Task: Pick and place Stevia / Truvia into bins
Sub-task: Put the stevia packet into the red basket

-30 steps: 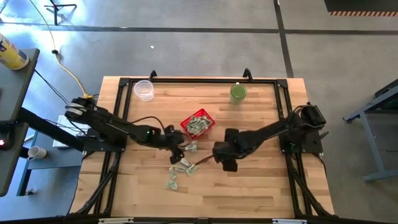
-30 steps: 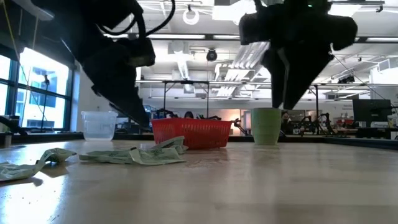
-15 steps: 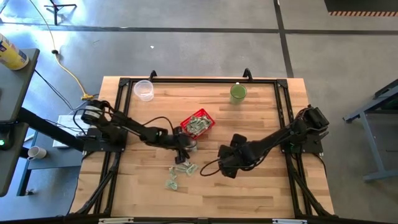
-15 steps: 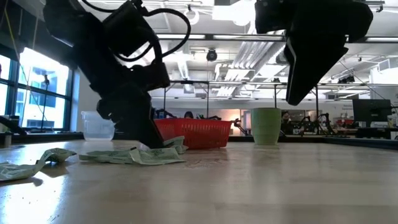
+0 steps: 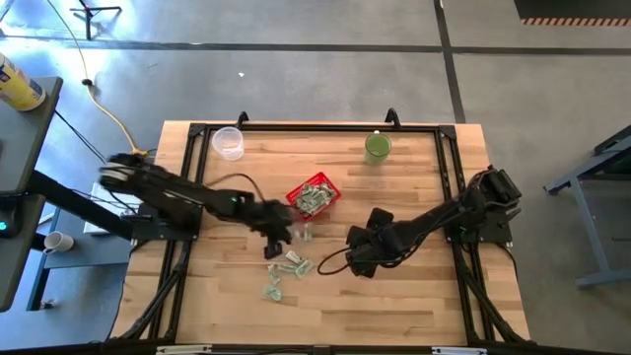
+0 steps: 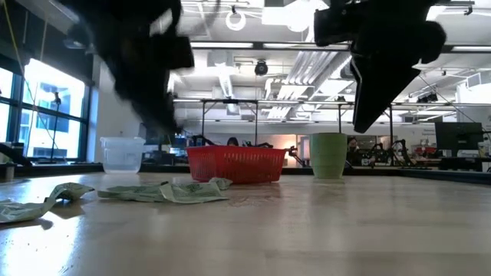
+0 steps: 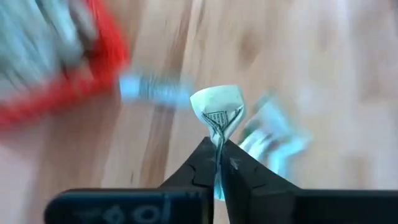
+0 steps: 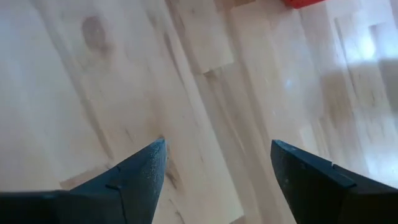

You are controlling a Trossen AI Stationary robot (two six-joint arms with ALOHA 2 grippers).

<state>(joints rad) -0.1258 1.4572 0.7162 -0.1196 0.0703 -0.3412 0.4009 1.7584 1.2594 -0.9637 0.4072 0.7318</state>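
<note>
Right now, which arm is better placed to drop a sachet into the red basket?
The left. Its gripper is shut on a sachet right beside the red basket. The right gripper is open and empty, over bare table.

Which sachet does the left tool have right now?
The crumpled sachet pinched upright between the left tool's shut fingers, lifted off the table; the other loose sachets lie flat on the wood.

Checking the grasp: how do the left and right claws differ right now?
The left claw is shut on a crumpled sachet; the right claw stands open, holding nothing. The left claw hangs near the red basket; the right claw hangs over bare table. Both are dark and two-fingered.
</note>
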